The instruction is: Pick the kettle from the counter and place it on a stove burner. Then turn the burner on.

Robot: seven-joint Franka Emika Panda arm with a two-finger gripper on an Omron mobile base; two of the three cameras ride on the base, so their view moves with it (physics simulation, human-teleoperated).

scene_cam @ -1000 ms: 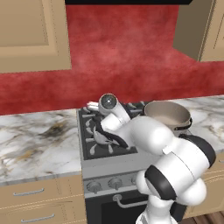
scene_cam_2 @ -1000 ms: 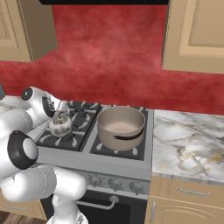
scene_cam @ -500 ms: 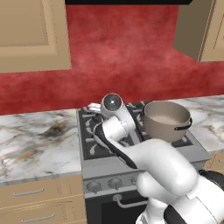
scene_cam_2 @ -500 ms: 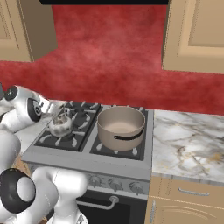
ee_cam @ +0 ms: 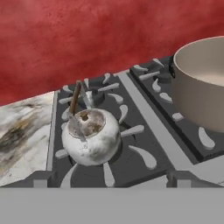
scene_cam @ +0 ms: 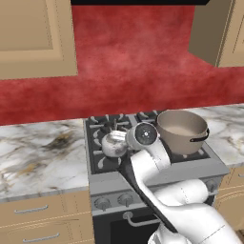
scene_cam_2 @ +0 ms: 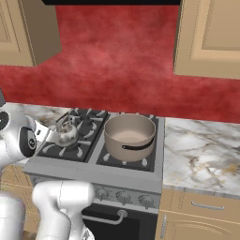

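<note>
The small silvery-white kettle (ee_cam: 92, 136) stands upright on the front left stove burner (ee_cam: 124, 164), its thin handle pointing up. It also shows as the kettle (scene_cam: 113, 143) left of my wrist, and as the kettle (scene_cam_2: 65, 133) beside the pot. My gripper (ee_cam: 113, 179) is open, its fingertips (ee_cam: 43, 178) wide apart at the stove's front edge. It hangs a little back from the kettle and holds nothing. The marble counter (scene_cam: 40, 155) lies left of the stove.
A large tan pot (scene_cam: 181, 131) with dark side handles fills the front right burner. Control knobs (scene_cam_2: 123, 197) line the stove's front panel. More counter (scene_cam_2: 201, 154) runs to the right. A red wall and tan cabinets stand behind.
The hand has drawn back from the kettle toward the stove's front, and the arm has swung. The kettle now stands free and in plain sight on the burner.
</note>
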